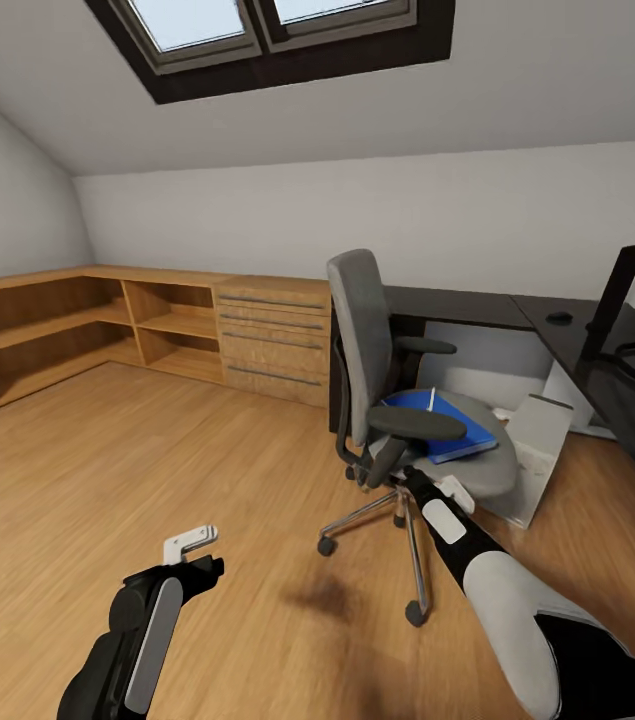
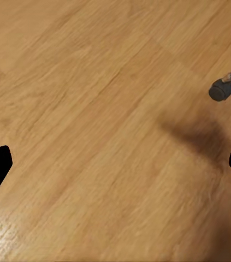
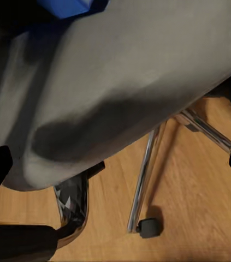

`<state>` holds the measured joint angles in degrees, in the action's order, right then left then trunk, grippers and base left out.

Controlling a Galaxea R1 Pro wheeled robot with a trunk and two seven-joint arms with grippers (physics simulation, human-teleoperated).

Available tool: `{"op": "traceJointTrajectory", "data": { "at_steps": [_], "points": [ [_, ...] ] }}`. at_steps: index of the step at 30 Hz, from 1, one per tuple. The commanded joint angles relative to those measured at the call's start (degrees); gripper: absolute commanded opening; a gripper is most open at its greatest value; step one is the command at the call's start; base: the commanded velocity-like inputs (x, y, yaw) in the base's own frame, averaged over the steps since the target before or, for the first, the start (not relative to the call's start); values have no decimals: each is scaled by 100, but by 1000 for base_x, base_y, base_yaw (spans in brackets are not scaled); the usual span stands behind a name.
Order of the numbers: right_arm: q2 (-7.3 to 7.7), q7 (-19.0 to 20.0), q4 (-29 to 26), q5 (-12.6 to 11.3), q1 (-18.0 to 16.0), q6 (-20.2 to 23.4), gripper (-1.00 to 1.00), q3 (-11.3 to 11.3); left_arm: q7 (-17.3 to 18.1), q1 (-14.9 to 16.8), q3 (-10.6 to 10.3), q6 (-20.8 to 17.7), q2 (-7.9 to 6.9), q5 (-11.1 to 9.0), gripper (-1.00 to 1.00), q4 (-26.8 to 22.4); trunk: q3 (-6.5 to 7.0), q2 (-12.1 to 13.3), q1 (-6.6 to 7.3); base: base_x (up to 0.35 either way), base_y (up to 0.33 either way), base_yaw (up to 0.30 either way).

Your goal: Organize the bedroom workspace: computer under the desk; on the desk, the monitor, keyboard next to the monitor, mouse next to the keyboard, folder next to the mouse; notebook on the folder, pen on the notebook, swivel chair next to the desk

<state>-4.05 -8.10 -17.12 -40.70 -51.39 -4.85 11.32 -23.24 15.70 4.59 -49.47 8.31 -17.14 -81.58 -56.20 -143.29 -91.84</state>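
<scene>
Nearest, the left gripper (image 1: 197, 545) hangs low over bare wood floor (image 1: 157, 470), its fingers spread wide with nothing between them; its wrist view has the dark fingertips at opposite edges, planks between them, and one caster (image 2: 220, 90) of the swivel chair (image 1: 397, 400) off to the side. Across from it, the right gripper (image 1: 442, 490) reaches in at the front edge of the chair's grey seat (image 3: 120, 82), close beneath the near black armrest (image 1: 417, 424); its fingers also stand apart, and whether they touch the seat I cannot tell. Past its fingertips the seat cushion looms close, with chrome legs and a caster (image 3: 149, 227) beneath it. Just beyond this gripper, on the seat, lies the blue folder (image 1: 447, 420), with a thin white pen (image 1: 431, 398) standing up from it. Beyond and to the right of the chair sits the light grey computer (image 1: 537, 455), on the floor by the black desk (image 1: 477, 305). Farther along the desk top rests the small dark mouse (image 1: 559, 317), and the monitor's black stand (image 1: 622, 300) rises at the right edge. Farthest off, beyond the left gripper, wooden shelves and a drawer unit (image 1: 272, 340) line the wall.
</scene>
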Motion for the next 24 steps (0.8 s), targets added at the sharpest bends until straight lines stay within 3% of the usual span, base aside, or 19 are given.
{"op": "traceJointTrajectory", "data": {
  "at_steps": [1,13,24],
  "points": [
    [-1,-17,-2,-64,-3,-25,100,-16,-44,3,7,-17,4,-62,100,-7,-6,-2,1,0,0,-152],
    [18,-13,-2,-69,-3,-15,100,-12,-49,3,7,-12,4,-60,100,-7,-6,-2,1,-7,0,-224],
    [43,-16,-6,-70,-3,-22,100,-5,-51,3,16,-11,4,-54,100,-7,-6,-2,1,-187,40,-170]
  ]
}}
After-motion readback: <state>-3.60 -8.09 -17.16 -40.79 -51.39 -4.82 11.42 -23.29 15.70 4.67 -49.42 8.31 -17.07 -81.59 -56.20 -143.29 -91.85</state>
